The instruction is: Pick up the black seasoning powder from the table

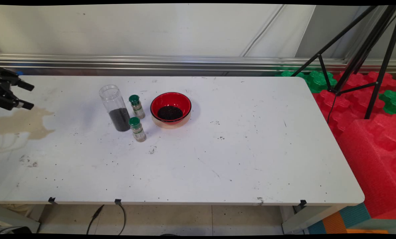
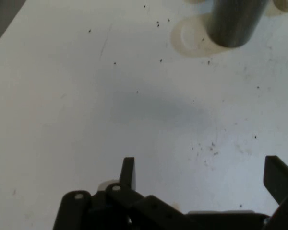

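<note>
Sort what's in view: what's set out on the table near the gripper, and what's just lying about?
On the table: gripper, jaws open, empty; clear jar of dark grains; two green-capped bottles; red bowl of dark grains.
Lying about beyond it: black tripod; red foam blocks; green foam blocks.

**Jar, two shakers and a bowl grouped left of centre**

The gripper [image 1: 27, 96] hangs at the table's [image 1: 218, 159] far left edge, fingers spread wide, holding nothing and well apart from everything. The nearest thing is the jar [image 1: 114, 108]: clear, tall, upright, lidless, its lower part filled with dark grains. Just beside it, at its 3 o'clock, a small green-capped shaker [image 1: 137, 106] stands upright; a second shaker [image 1: 137, 129] stands at the jar's 5 o'clock. The bowl [image 1: 170, 109], red inside with dark grains in its bottom, sits at the first shaker's 3 o'clock.
</note>
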{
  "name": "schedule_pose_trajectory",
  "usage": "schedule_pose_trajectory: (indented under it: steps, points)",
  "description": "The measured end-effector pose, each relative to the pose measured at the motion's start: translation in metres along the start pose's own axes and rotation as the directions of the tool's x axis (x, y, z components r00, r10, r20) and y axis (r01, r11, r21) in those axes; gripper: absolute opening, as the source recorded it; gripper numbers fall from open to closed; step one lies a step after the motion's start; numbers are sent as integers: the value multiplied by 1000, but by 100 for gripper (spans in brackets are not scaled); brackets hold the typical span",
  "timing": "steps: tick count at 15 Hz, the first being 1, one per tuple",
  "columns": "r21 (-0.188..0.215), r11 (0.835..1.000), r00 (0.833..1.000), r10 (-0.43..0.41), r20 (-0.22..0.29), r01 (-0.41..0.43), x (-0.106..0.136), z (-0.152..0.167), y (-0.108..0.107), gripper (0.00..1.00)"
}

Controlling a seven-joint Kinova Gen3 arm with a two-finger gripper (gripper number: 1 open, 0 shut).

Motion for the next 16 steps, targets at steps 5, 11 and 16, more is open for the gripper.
schedule_pose_trajectory:
  steps: [5,11,16]
  points:
    - [-26,999,999,43,-14,-44,6,15,-4,100]
    - [-69,990,992,117,-49,-120,11,41,-9,100]
    - [-102,978,981,171,-96,-180,14,65,-13,100]
